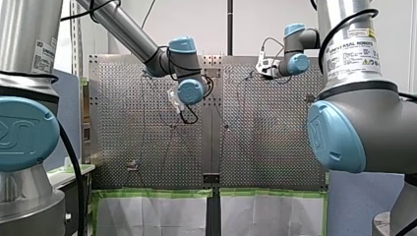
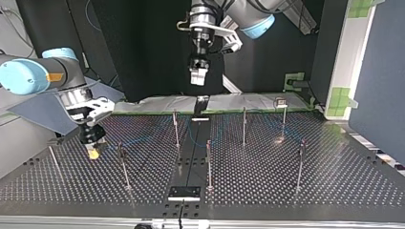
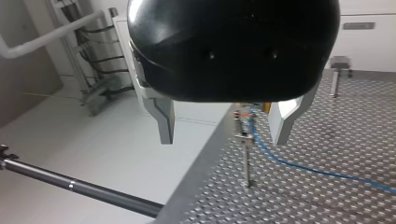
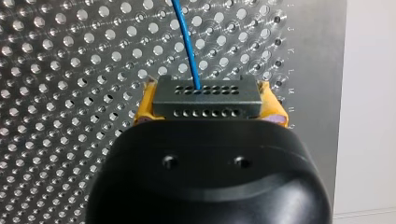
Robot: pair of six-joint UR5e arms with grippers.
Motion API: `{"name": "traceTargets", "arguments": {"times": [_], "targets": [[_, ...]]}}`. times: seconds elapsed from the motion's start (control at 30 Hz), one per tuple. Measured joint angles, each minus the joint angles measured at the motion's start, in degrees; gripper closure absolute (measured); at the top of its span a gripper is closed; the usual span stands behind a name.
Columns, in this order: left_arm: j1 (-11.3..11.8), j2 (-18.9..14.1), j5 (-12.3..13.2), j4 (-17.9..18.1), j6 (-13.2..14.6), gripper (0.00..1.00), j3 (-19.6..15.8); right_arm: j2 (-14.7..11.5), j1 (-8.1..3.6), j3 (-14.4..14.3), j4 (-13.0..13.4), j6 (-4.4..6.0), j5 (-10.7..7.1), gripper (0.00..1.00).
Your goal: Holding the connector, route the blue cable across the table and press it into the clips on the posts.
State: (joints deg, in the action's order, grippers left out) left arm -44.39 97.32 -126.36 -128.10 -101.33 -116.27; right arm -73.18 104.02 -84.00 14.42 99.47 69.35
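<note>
My right gripper (image 4: 210, 109) clamps the connector (image 4: 205, 93), my left gripper (image 3: 223, 137) gapes empty, and the blue cable (image 3: 299, 166) crosses the table (image 3: 336, 140), clipping seemingly unfinished.

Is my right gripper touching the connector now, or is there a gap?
Touching. In the right wrist view, the right gripper holds the grey connector: its yellow pads press on both ends, with no gap.

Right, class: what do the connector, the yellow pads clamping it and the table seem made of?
Connector: dull dark-grey block, probably metal or hard plastic, with neat drilled holes. Pads: matte yellow, likely rubber. Table: shiny perforated metal, glinting around holes.
</note>
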Motion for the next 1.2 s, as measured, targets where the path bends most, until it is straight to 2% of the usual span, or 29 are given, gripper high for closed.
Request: {"name": "traceTargets", "arguments": {"times": [1.2], "targets": [[0.0, 0.0, 0.1, 0.1, 0.0, 0.00, -18.2, -0.1, 1.08, 0.0, -0.2, -0.23, 0.15, 1.00]]}}
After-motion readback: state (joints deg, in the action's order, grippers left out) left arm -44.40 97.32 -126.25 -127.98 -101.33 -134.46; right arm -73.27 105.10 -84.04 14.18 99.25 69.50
